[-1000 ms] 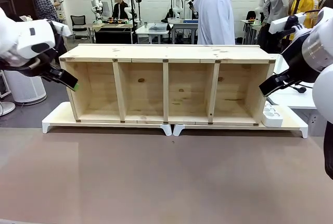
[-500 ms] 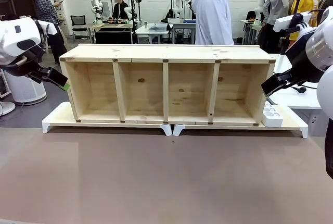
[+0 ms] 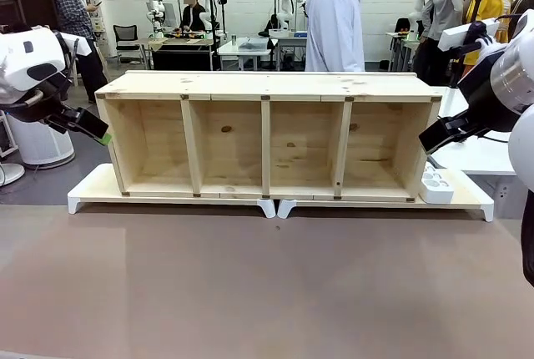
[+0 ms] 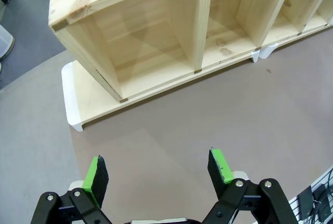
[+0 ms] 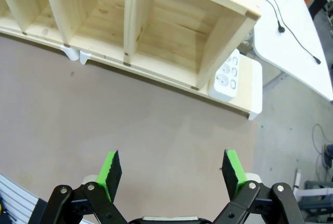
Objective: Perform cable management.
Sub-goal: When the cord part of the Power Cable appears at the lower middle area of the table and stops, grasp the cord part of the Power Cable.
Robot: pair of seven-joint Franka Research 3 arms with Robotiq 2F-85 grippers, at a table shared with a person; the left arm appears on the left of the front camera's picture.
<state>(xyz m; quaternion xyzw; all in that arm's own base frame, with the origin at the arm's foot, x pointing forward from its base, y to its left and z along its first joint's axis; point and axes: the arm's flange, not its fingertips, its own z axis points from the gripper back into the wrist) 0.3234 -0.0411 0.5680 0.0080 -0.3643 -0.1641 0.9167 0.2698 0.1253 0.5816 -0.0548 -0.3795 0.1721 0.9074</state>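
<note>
While cable (image 5: pixel 281 26) lies on white table (image 5: pixel 312 21), left end effector (image 4: pixel 157 171) and right end effector (image 5: pixel 171 168) gape empty.

no readable text, label, brand, number or sign anywhere: not on the wooden shelf (image 3: pixel 267 133), not on the desk (image 3: pixel 250 284).

Shelf (image 3: pixel 267 133) on trays (image 3: pixel 92 190); power strip (image 3: pixel 435 185) at its right end; cable (image 5: pixel 281 28), seemingly, on side table (image 5: pixel 281 62) beyond
</note>
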